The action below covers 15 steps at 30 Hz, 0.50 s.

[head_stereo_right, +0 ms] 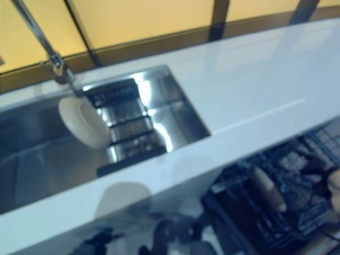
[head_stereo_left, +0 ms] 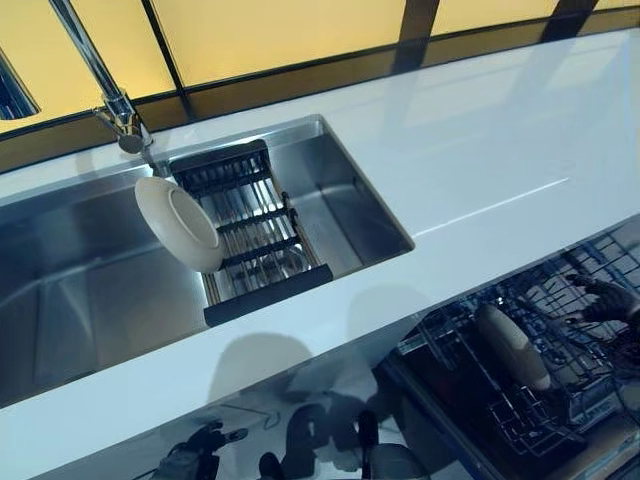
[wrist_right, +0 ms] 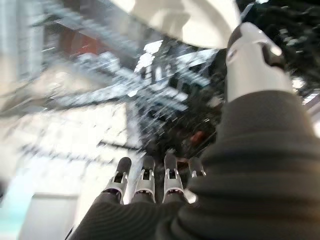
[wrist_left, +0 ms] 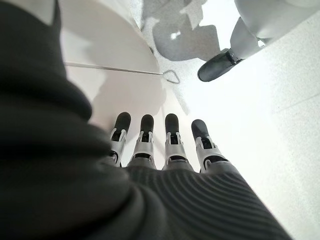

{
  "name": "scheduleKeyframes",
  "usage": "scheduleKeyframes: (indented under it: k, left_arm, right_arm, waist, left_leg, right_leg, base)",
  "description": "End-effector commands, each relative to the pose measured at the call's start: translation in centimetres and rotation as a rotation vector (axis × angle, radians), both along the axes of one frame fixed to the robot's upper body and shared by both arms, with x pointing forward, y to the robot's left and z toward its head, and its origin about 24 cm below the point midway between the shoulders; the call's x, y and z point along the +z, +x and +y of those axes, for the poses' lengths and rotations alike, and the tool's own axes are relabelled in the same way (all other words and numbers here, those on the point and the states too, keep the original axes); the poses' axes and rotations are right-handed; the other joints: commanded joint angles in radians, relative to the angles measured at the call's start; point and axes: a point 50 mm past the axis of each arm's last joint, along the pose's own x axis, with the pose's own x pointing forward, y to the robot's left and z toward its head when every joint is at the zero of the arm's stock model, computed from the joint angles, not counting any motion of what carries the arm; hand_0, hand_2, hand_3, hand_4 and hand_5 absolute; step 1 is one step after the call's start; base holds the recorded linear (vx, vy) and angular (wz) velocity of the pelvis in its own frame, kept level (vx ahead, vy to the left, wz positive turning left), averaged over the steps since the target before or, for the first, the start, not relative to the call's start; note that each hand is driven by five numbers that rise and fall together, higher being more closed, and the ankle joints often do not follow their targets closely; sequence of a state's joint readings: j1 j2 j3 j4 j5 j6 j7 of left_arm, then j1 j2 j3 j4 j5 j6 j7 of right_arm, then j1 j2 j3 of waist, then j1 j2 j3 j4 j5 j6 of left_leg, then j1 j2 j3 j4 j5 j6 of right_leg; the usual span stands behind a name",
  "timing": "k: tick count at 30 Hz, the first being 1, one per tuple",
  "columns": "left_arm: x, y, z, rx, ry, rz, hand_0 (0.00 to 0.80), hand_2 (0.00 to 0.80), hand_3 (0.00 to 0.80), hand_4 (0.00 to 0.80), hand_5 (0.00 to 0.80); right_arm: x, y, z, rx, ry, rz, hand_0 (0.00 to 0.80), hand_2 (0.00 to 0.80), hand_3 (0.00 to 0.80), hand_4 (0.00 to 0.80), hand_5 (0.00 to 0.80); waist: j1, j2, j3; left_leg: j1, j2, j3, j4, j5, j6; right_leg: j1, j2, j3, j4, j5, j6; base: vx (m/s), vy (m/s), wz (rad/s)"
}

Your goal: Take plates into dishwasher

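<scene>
A white plate (head_stereo_left: 180, 225) leans on edge against the black drying rack (head_stereo_left: 262, 262) inside the steel sink (head_stereo_left: 80, 290). A second white plate (head_stereo_left: 510, 345) stands on edge in the pulled-out dishwasher rack (head_stereo_left: 520, 415) at the lower right; its rim (wrist_right: 185, 20) shows in the right wrist view. My right hand (head_stereo_left: 605, 298) hovers over that rack just right of the plate, fingers (wrist_right: 145, 182) straight and holding nothing. Below the counter's front edge hangs my left hand (head_stereo_left: 195, 460), its fingers (wrist_left: 172, 137) straight and empty.
The white counter (head_stereo_left: 480, 150) runs along the sink's right side and front. A chrome faucet (head_stereo_left: 115, 105) rises behind the sink at the left. Wire tines of the dishwasher rack surround the standing plate.
</scene>
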<state>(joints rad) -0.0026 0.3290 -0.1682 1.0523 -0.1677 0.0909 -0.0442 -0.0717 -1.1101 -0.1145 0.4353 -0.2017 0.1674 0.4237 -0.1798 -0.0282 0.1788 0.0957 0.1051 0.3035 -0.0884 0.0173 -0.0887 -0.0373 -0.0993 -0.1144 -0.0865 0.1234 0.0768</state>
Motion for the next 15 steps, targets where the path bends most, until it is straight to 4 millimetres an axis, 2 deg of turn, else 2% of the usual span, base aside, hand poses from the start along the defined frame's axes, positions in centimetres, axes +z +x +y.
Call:
scheduleKeyframes:
  k: [1, 5, 9, 12, 15]
  left_arm:
    - [0.7, 0.4, 2.3, 0.016, 0.084, -0.023, 0.0, 0.0, 0.0, 0.0, 0.0]
    - [0.8, 0.1, 2.8, 0.04, 0.098, -0.018, 0.0, 0.0, 0.0, 0.0, 0.0]
    - [0.8, -0.1, 3.2, 0.057, 0.109, -0.018, 0.0, 0.0, 0.0, 0.0, 0.0]
    - [0.9, -0.5, 3.6, 0.064, 0.117, -0.01, 0.0, 0.0, 0.0, 0.0, 0.0]
    - [0.9, -0.6, 3.8, 0.071, 0.121, -0.006, 0.0, 0.0, 0.0, 0.0, 0.0]
  right_arm:
    - [3.1, -0.5, -1.5, -0.046, -0.067, -0.036, 0.0, 0.0, 0.0, 0.0, 0.0]
    - [6.4, -1.8, -3.8, -0.134, -0.139, -0.066, 0.0, 0.0, 0.0, 0.0, 0.0]
    - [10.7, -3.2, -5.7, -0.217, -0.258, -0.098, 0.0, 0.0, 0.0, 0.0, 0.0]
    - [14.5, -3.0, -5.5, -0.229, -0.319, -0.211, 0.0, 0.0, 0.0, 0.0, 0.0]
    - [18.3, -2.3, -4.5, -0.198, -0.405, -0.333, 0.0, 0.0, 0.0, 0.0, 0.0]
  waist:
    - [0.003, -0.065, -0.047]
    - [0.011, -0.09, -0.061]
    - [0.031, -0.108, -0.068]
    - [0.05, -0.118, -0.076]
    - [0.073, -0.122, -0.08]
  left_leg:
    - [0.051, 0.013, 0.016, 0.001, -0.061, 0.029]
    - [0.057, 0.015, 0.012, 0.001, -0.063, 0.034]
    - [0.06, 0.015, 0.0, 0.001, -0.061, 0.036]
    - [0.057, 0.011, -0.016, 0.001, -0.055, 0.039]
    - [0.056, 0.006, -0.032, 0.001, -0.053, 0.04]
  right_leg:
    - [0.01, -0.004, 0.03, 0.006, -0.014, 0.086]
    - [0.019, 0.004, 0.031, 0.005, -0.008, 0.09]
    - [0.036, 0.007, 0.02, 0.003, -0.007, 0.09]
    - [0.045, 0.006, 0.012, 0.004, -0.007, 0.087]
    - [0.054, 0.004, 0.001, 0.001, -0.009, 0.086]
  base:
    - [0.031, 0.007, -0.06]
    - [0.044, 0.005, -0.14]
    - [0.036, 0.0, 0.0]
    - [0.042, 0.008, 0.05]
    - [0.046, 0.023, 0.07]
